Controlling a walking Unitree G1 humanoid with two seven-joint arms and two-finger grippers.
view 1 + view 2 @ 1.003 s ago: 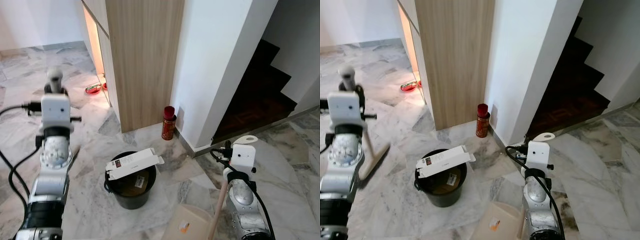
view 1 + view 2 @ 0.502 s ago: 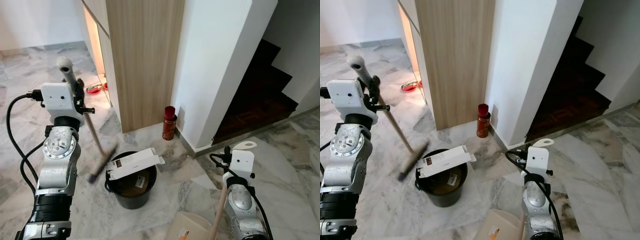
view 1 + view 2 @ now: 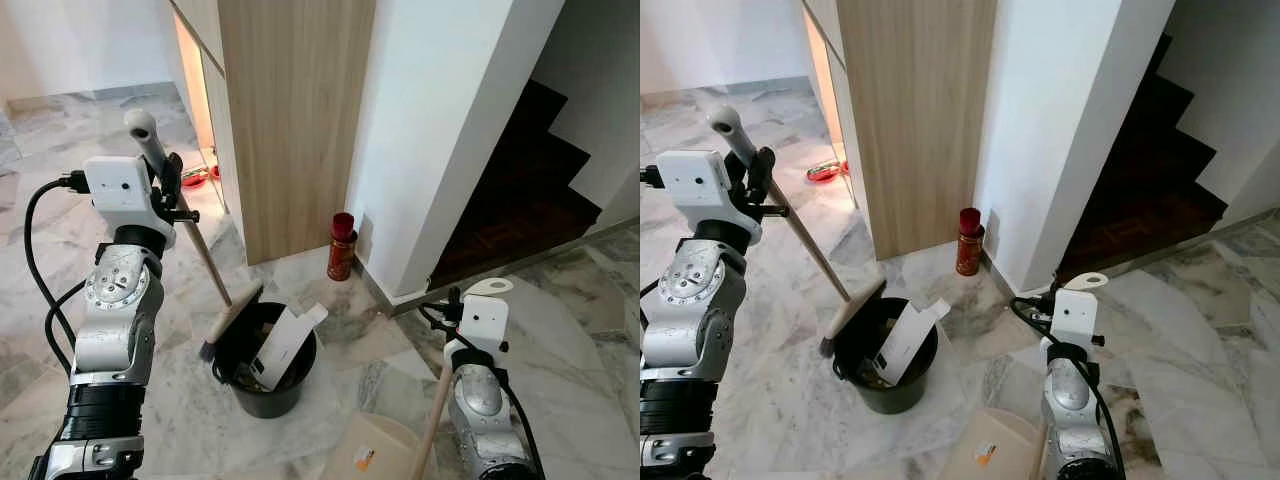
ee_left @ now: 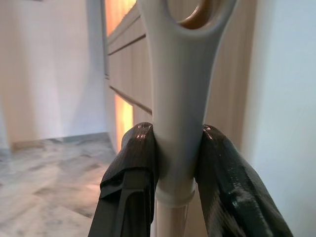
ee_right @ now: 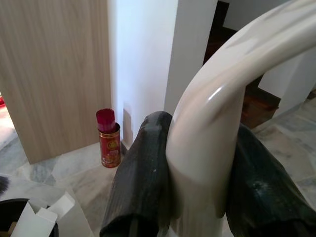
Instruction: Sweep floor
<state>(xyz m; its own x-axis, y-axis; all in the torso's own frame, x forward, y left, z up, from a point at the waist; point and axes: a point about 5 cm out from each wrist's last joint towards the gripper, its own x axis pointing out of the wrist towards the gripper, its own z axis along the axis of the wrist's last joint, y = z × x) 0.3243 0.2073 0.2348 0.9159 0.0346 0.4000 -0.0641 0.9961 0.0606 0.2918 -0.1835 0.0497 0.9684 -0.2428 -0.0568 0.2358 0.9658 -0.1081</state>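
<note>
My left gripper (image 4: 180, 148) is shut on the white top of the broom handle (image 3: 185, 215), raised at the left. The broom slants down to its head (image 3: 228, 320), which rests against the left rim of a black bin (image 3: 262, 390). A white carton (image 3: 285, 335) stands tilted inside the bin. Low at the right, my right gripper (image 5: 197, 148) is shut on the cream dustpan handle (image 3: 438, 415). The dustpan's pan (image 3: 385, 452) lies on the marble floor just right of the bin.
A wooden cabinet (image 3: 290, 110) and a white pillar (image 3: 440, 130) rise behind the bin. At their foot stands a red can (image 3: 342, 246). A red bowl (image 3: 193, 181) lies beside the cabinet. Dark stairs (image 3: 530, 180) go up at the right. Cables hang from both arms.
The left arm swung the broom rightward until its head reached the bin. The white carton, which lay flat across the rim, has tipped down into the bin. The right arm barely moved.
</note>
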